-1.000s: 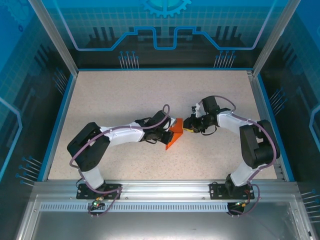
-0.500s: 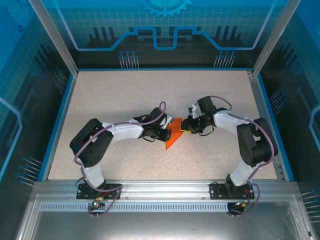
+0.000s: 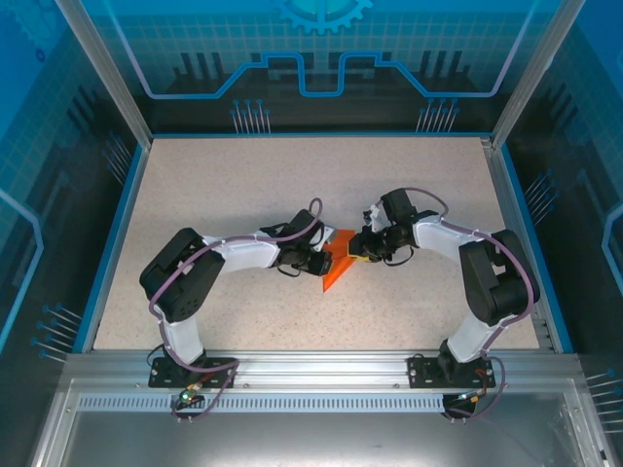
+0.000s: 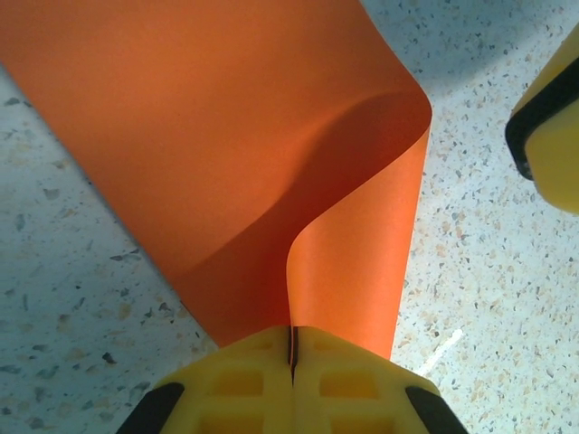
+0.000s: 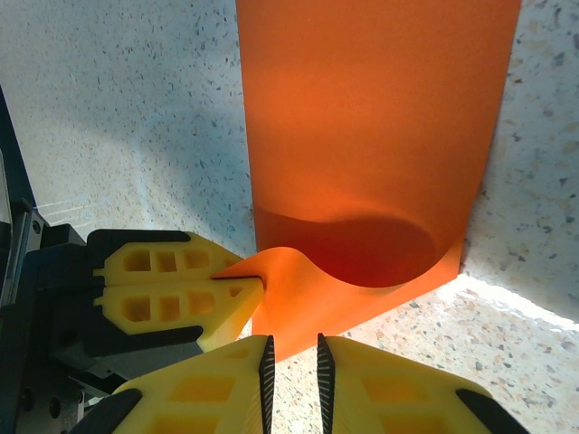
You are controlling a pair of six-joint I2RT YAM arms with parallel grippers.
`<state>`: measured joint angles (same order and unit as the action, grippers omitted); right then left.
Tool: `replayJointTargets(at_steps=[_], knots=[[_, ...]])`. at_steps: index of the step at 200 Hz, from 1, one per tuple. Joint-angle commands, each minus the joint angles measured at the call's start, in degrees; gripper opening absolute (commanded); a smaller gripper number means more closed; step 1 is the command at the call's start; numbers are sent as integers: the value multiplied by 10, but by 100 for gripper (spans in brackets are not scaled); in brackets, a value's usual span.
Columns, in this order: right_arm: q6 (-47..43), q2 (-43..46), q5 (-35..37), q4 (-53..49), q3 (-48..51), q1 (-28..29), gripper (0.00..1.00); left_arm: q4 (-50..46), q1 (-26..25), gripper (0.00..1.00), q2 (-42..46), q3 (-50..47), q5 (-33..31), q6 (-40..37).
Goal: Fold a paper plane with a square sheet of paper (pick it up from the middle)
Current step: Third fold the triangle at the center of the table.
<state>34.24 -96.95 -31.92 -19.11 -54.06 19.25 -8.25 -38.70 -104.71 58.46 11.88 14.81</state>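
1. Bright orange square sheet of paper [image 3: 338,265]: partly folded, lying near the centre of the speckled beige tabletop [image 3: 224,185]. One flap curls upward.
2. Left gripper [image 4: 292,342]: yellow fingers are pressed together on the edge of the raised flap, pinching the paper.
3. Right gripper [image 5: 294,351]: fingers stand a narrow slit apart, with their tips just beside the sheet's edge, opposite the left gripper. Bare tabletop shows through the slit and nothing is gripped.

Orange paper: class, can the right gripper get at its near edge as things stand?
Probably yes: the right gripper, jaws slightly apart, faces the orange paper at its free edge; the left gripper pinches it off to one side.
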Motion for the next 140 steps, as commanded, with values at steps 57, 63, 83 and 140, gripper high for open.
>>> replayJointTargets(at_steps=[57, 63, 83, 140], knots=[[6, 14, -18, 7, 18, 10, 22, -7, 10, 3, -20, 27, 13, -18], [6, 15, -19, 8, 19, 10, 22, -9, 9, 3, -21, 27, 13, -18], [7, 19, -19, 7, 22, 11, 22, -9, 9, 3, -24, 23, 12, -16], [5, 22, -18, 4, 22, 10, 22, -9, 9, 3, -19, 14, 8, -8]])
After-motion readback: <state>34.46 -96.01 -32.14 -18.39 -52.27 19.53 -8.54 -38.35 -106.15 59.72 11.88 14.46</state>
